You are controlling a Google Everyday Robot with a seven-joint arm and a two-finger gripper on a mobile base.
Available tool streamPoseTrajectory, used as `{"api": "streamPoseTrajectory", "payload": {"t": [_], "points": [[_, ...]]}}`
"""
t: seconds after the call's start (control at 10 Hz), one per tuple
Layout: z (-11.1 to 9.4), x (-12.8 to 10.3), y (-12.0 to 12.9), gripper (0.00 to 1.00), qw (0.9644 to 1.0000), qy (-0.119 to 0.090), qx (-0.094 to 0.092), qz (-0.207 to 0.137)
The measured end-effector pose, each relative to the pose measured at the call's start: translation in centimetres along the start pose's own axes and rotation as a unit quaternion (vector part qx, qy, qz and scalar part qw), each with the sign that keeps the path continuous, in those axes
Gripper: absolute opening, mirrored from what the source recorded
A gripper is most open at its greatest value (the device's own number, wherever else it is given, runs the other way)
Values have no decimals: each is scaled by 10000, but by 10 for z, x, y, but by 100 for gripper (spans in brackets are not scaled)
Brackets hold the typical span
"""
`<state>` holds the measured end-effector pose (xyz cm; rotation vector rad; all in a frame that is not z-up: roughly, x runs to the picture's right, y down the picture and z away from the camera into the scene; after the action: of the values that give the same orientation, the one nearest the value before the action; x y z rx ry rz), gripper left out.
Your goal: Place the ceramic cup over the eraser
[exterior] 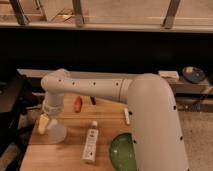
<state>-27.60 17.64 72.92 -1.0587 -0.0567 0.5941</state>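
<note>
The ceramic cup stands upright near the left edge of the wooden table. My gripper hangs from the wrist right at the cup's upper left side, touching or nearly touching it. The eraser is a small black bar farther back, to the right of the cup, and the arm partly hides it. Cup and eraser are well apart.
An orange-red oblong thing lies just left of the eraser. A white bottle with a label lies at the middle front. A green bowl sits at the front right. My arm hides most of a white block.
</note>
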Motion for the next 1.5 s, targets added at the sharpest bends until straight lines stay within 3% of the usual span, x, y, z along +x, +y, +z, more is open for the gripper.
{"api": "streamPoseTrajectory", "payload": {"t": [0.7,1.0,1.4,1.5], "points": [[35,7,4,72,9988,122,-392,259],[40,3,2,41,9987,77,-454,238],[22,0,-7,2,9993,-54,-245,273],[16,0,-10,0,9993,-88,-188,296]]}}
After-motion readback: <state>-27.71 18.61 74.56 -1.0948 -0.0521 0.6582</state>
